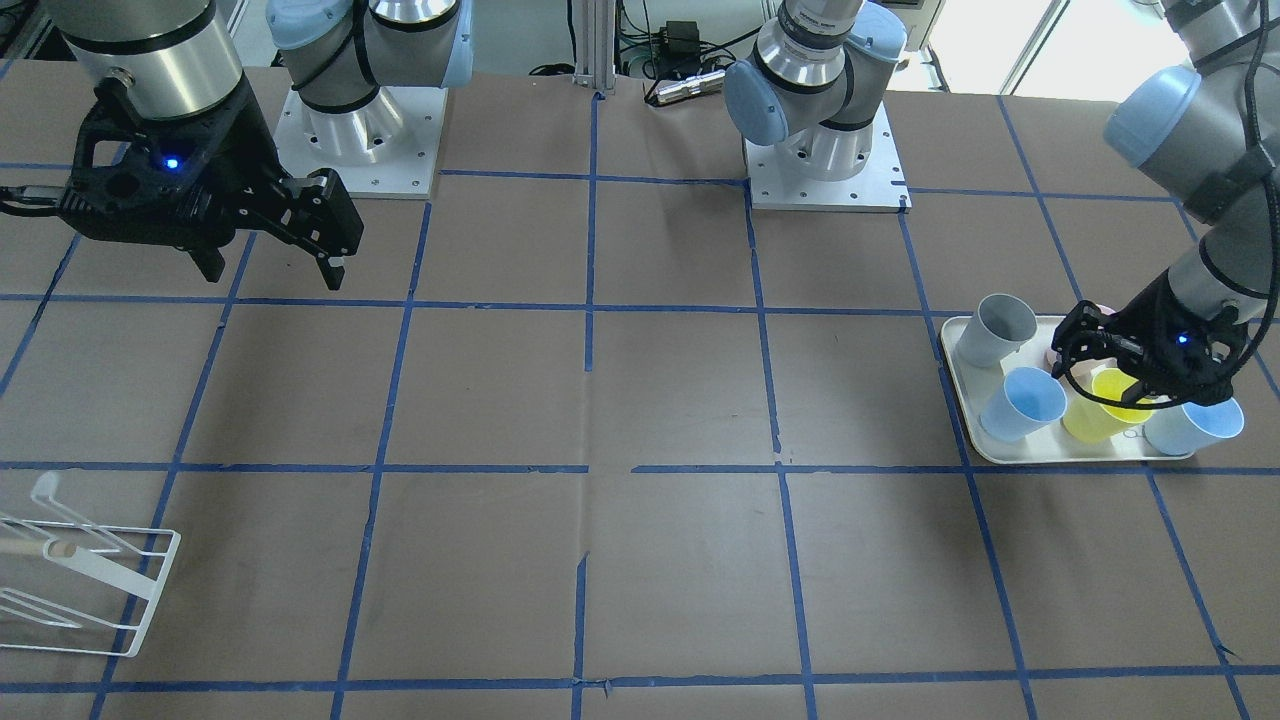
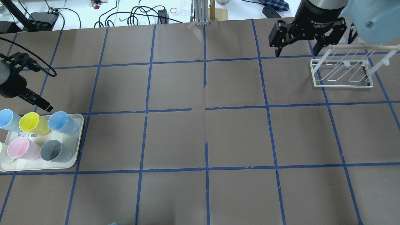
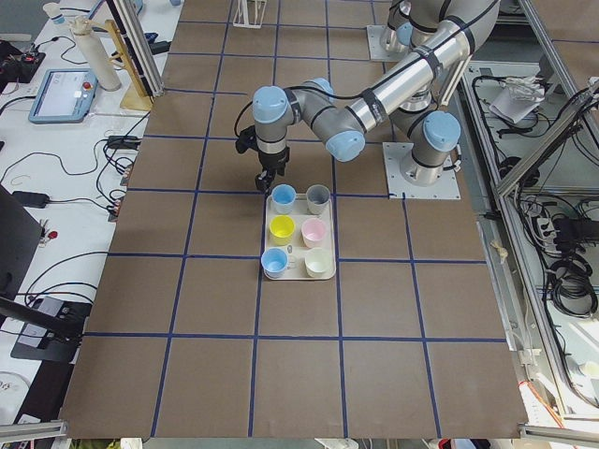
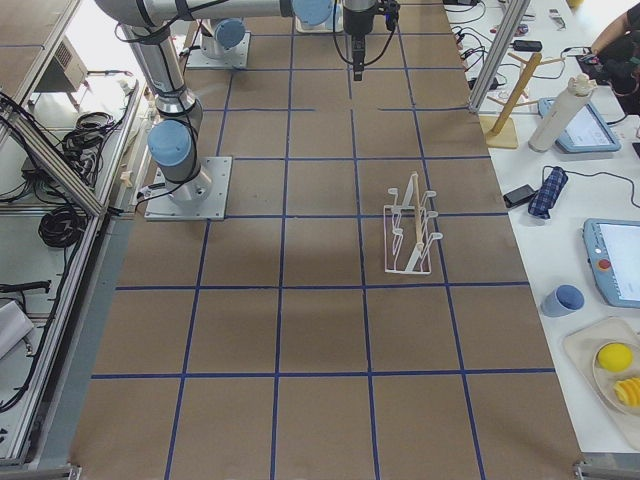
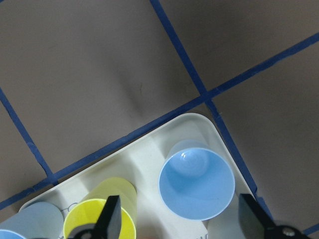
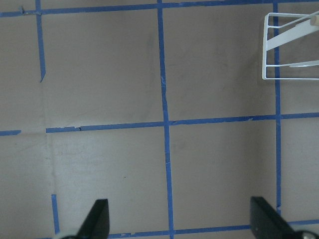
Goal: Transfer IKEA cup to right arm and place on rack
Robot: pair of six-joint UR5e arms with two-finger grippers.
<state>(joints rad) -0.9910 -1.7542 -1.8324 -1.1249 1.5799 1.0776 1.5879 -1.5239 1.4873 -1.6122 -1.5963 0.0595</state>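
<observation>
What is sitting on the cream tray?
Six upright cups: a blue cup, second blue cup, yellow cup, pink cup, grey cup, pale cup. The tray floor beneath them is hidden.

No legible mark on my right gripper (image 2: 296, 52)
Any lettering on it is too small to read.

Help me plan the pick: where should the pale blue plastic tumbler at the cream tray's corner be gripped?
Likely its rim, from above: the pale blue plastic tumbler stands upright, mouth open; pinch the wall away from the yellow plastic cup.
</observation>
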